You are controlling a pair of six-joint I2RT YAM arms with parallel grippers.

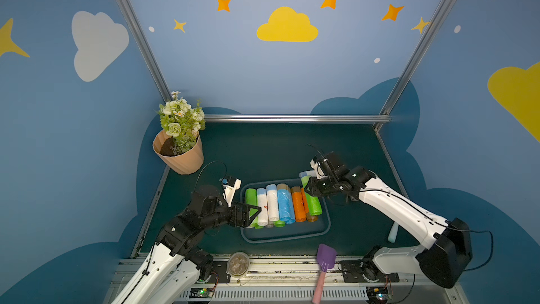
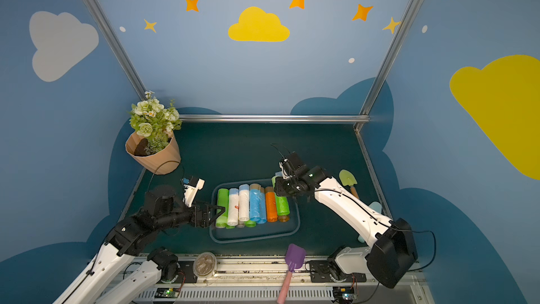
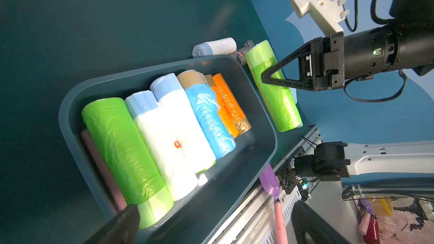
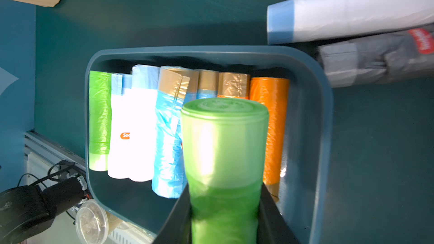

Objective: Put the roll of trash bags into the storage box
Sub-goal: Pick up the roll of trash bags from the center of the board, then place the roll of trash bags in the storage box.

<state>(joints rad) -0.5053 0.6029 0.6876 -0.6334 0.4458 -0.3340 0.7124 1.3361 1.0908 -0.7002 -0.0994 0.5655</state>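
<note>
The storage box (image 1: 286, 239) (image 2: 254, 239) (image 3: 263, 123) (image 4: 321, 113) is a shallow dark teal tray at mid-table. In it lie several rolls side by side: green, white, blue and orange. My right gripper (image 1: 309, 191) (image 2: 278, 190) (image 3: 270, 78) (image 4: 223, 207) is shut on a green roll of trash bags (image 1: 314, 204) (image 2: 282, 204) (image 3: 277, 97) (image 4: 224, 142) and holds it over the box's right end, above the orange rolls. My left gripper (image 1: 253, 217) (image 2: 217, 217) (image 3: 215, 207) stands open and empty at the box's left end, beside the green roll there.
A white roll (image 3: 216, 46) (image 4: 352, 17) and a grey roll (image 4: 375, 59) lie on the mat just behind the box's right corner. A tan flower pot (image 1: 179, 153) stands back left. A purple scoop (image 1: 324, 261) and a clear cup (image 1: 238, 264) sit on the front rail. A green spade (image 2: 347, 179) lies right.
</note>
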